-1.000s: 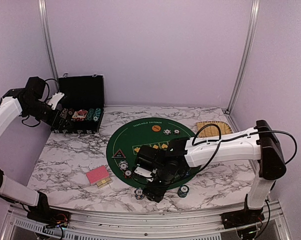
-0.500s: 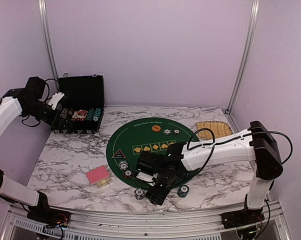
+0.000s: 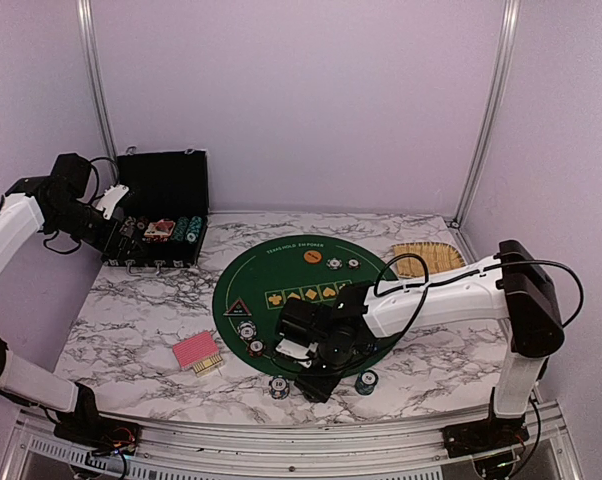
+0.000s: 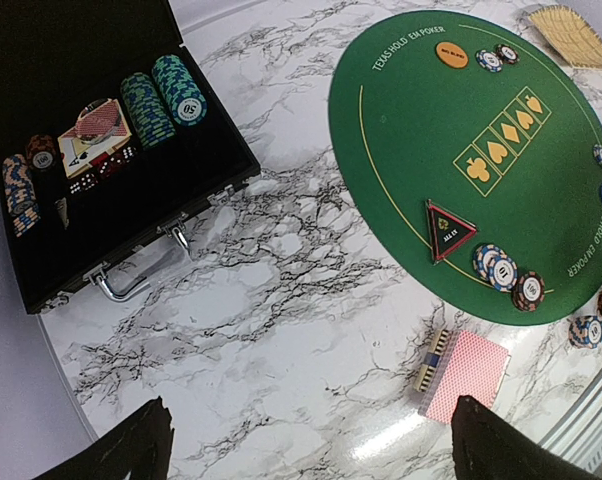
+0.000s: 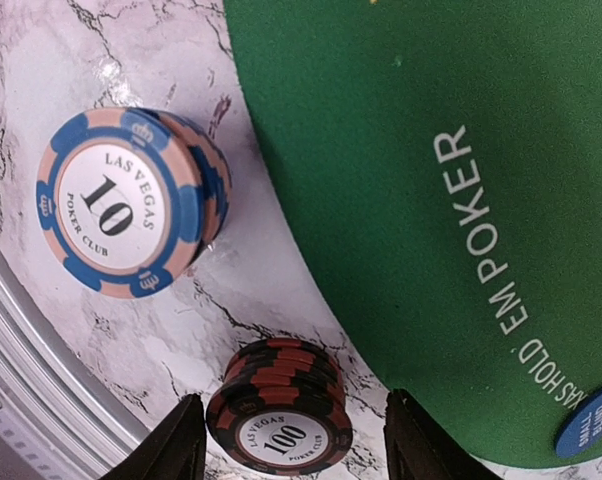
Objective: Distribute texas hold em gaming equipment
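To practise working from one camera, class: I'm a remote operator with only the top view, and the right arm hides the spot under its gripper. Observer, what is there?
Observer: A black-red stack of chips, its top marked 100, stands between the open jaws of the right gripper.
Operator: Is it on the mat?
Observer: No, it is on the table, just off the mat.
Operator: Anything beside it?
Observer: A blue stack, its top chip marked 10, stands apart from it, also off the mat.
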`<state>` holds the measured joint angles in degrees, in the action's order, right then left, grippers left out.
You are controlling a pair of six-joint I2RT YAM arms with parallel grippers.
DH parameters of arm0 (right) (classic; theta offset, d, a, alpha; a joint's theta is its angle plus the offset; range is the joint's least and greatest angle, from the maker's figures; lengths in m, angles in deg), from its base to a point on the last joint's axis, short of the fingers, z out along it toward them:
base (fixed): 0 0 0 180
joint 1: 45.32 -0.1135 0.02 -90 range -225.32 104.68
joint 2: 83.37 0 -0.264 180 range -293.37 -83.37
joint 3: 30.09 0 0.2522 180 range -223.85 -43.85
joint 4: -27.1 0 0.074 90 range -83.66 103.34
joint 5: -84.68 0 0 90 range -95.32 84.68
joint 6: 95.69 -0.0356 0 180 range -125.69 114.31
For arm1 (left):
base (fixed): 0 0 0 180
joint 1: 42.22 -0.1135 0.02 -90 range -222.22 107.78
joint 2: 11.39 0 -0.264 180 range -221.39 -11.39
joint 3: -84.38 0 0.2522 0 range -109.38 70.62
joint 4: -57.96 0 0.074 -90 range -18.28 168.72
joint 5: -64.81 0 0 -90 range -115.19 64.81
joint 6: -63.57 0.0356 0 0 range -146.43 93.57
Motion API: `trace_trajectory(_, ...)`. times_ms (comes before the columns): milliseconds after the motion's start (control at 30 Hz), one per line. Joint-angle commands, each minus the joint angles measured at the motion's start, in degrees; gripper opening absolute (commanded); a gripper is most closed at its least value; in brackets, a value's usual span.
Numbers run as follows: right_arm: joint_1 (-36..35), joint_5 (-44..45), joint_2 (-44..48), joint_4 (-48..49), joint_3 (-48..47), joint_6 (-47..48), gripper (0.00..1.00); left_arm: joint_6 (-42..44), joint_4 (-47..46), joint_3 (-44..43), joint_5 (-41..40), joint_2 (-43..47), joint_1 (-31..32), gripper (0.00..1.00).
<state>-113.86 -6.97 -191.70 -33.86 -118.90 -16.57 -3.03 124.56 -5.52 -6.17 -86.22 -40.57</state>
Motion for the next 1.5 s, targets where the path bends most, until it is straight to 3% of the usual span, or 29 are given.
trace_trajectory(0, 0.50, -0.64, -0.38, 1.13, 0.22, 0.15, 0.59, 0.12, 1.74, -1.26, 0.39, 1.49, -0.11, 0.99)
trace_trajectory(233, 0.57, -0.90, -0.12, 1.41, 1.17, 0.17, 0.58, -0.02, 1.83, -1.64, 0.53, 1.28, -0.09, 0.99)
trace_trajectory(767, 0.72, -1.26, 1.58, 0.24, -0.23, 0.00, 0.30, -0.10, 1.91, -1.74, 0.64, 1.03, -0.15, 0.99)
trace_trajectory(1167, 2.22, -1.02, 5.01, -2.92, -1.90, -0.11, 0.29, -0.01, 1.92, -1.61, 0.97, 0.98, -0.12, 0.99)
trace_trajectory(1467, 8.75, 1.38, 6.51, -2.34, 2.13, -0.03, 0.27, -0.06, 1.91, -1.87, 1.26, 0.81, -0.09, 0.99)
